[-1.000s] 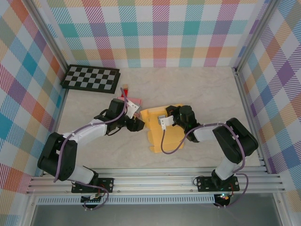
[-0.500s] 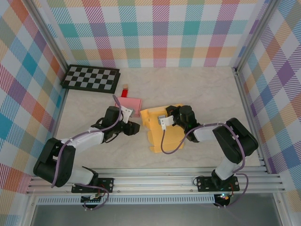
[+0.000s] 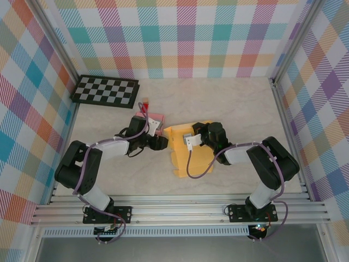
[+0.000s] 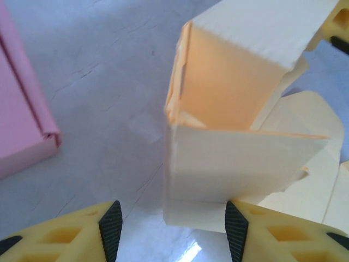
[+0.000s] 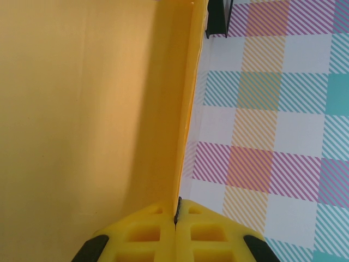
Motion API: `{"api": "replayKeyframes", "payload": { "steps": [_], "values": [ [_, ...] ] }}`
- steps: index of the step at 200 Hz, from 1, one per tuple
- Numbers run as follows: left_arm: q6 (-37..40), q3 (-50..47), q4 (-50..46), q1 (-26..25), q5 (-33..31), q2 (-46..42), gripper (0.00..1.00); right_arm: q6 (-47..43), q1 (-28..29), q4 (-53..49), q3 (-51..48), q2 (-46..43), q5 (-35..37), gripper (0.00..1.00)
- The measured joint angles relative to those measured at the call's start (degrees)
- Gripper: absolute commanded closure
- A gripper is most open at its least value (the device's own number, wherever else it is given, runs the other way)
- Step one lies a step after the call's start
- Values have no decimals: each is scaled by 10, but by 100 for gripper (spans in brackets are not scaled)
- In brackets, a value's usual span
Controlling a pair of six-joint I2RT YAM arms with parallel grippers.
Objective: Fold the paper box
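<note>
The left gripper [image 4: 173,226] stood with its black pads [image 4: 110,224] apart, straddling the raised corner of the yellow paper box [image 4: 234,158]. One pad lay just beside the card and the other stood clear, so nothing was clamped. Half a second before, it had drawn back from the box's left edge. It had since returned there with its jaws a little narrower, which I judged to be lining up a pinch on the upright side wall, not a finished fold.

The right gripper [image 5: 175,217] was closed tight on a thin standing wall of the box, pinning it. The box sat mid-table on the pale marbled tabletop [image 3: 234,103], partly erected, with flaps lying flat toward the near side. A pink flat paper packet [image 4: 22,120] lay just left of it.

The left arm reached in low from the left with its elbow tucked back, and the right arm bent in from the right.
</note>
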Motion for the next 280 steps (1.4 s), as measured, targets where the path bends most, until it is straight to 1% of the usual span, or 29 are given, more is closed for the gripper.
{"api": "replayKeyframes", "payload": {
  "steps": [44, 81, 179, 214, 254, 280],
  "values": [
    [0, 23, 0, -8, 21, 26, 48, 0, 0, -3, 0, 0, 2, 100],
    [0, 30, 0, -26, 29, 31, 48, 0, 0, -3, 0, 0, 2, 100],
    [2, 41, -5, -43, 28, 31, 49, 0, 0, -12, 1, 0, 8, 100],
    [-2, 50, -16, -59, 8, 31, 51, -2, 1, -13, 1, 0, 18, 100],
    [-5, 56, -20, -94, -33, 32, 51, -4, 13, -9, -7, -10, 40, 100],
    [-18, 50, -15, -98, -52, 31, 52, -4, 19, -9, -15, -19, 54, 100]
  ]
}}
